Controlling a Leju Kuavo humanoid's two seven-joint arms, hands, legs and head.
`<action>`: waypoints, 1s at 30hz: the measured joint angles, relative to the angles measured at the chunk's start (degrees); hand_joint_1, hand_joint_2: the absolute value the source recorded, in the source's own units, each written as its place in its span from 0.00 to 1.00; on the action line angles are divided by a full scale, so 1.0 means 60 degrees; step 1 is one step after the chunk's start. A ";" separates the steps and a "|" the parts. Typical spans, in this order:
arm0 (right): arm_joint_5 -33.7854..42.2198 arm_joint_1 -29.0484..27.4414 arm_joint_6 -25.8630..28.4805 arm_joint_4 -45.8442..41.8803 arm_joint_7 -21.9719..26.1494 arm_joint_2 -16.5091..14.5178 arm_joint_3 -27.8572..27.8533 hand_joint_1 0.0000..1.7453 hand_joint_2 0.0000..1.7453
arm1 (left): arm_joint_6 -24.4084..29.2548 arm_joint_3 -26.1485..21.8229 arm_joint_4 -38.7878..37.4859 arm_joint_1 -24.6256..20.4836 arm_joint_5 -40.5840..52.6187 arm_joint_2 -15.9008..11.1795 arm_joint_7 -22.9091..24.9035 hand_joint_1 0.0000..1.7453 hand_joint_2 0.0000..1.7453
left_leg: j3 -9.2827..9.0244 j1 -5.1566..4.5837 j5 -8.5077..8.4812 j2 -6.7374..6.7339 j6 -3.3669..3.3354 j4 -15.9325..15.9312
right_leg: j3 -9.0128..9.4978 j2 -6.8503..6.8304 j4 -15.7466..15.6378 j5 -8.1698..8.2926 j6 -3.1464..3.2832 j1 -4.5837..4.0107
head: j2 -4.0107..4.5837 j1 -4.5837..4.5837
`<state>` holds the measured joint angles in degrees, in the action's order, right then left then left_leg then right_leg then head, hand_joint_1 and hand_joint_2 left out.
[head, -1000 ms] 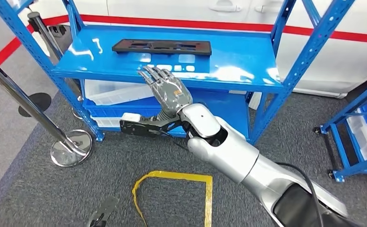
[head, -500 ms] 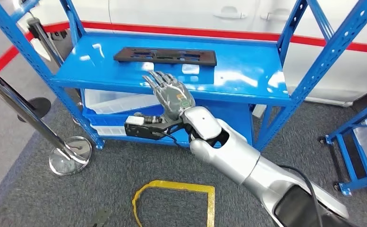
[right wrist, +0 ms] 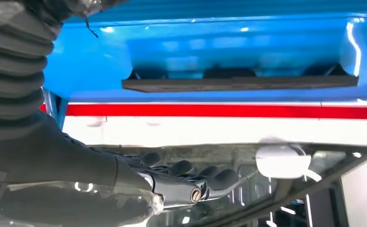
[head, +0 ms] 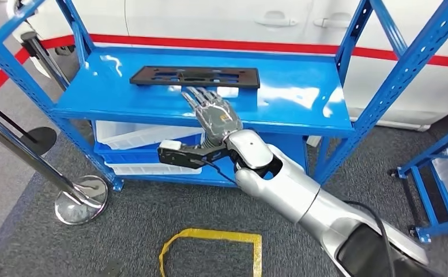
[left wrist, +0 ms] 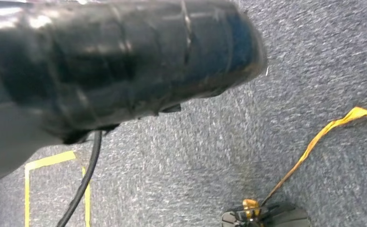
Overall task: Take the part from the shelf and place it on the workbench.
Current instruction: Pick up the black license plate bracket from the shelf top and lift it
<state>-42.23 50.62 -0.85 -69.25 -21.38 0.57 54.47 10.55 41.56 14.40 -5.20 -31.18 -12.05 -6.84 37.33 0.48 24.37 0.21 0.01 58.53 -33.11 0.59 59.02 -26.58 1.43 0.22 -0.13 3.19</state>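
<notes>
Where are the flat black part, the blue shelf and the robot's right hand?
black part (head: 195, 76), head view, middle of its top face
blue shelf (head: 302, 104), head view, bare top surface
right hand (head: 215, 112), head view, back of hand

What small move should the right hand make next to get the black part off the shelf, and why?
Probably reach a little further forward. The right hand is open over the blue shelf, its fingertips just short of the flat black part, which lies ungripped.
</notes>
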 joint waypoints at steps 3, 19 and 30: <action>-0.0005 -0.0015 0.0001 -0.0001 -0.0008 0.0026 -0.0003 0.00 1.00 | 0.0004 0.0000 -0.0006 0.0036 -0.0010 -0.0020 -0.0113 0.00 0.00 | -0.0173 -0.0015 -0.0026 0.0005 -0.0213 -0.0129 | 0.0090 -0.0008 0.0080 -0.0097 -0.0151 -0.0026 | 0.0000 0.0000; -0.0020 -0.0117 0.0378 0.0532 0.0310 0.0071 -0.0011 0.00 0.00 | 0.0065 -0.0003 -0.0007 0.0002 -0.0131 0.0015 -0.0377 0.00 0.00 | -0.1305 -0.0088 0.0895 0.0024 -0.0140 0.0091 | -0.0500 -0.0015 -0.0168 0.0473 0.0174 -0.0141 | 0.0000 0.0057; -0.0136 -0.0133 0.0166 0.0943 0.0245 0.0036 -0.0009 0.00 1.00 | 0.0230 -0.0007 -0.0016 0.0118 -0.0161 0.0050 -0.0599 0.00 0.00 | 0.1008 0.0124 -0.0830 -0.0053 0.0190 0.0149 | 0.1392 0.0030 -0.0178 -0.1072 -0.0064 0.0056 | 0.0000 0.0105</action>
<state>-43.05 49.82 0.14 -63.59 -19.91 0.79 54.41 11.93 41.52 14.31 -4.49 -32.15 -11.75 -10.44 43.37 1.22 19.39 -0.11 1.15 59.42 -24.75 0.77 57.95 -33.02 1.05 0.56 -0.13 3.83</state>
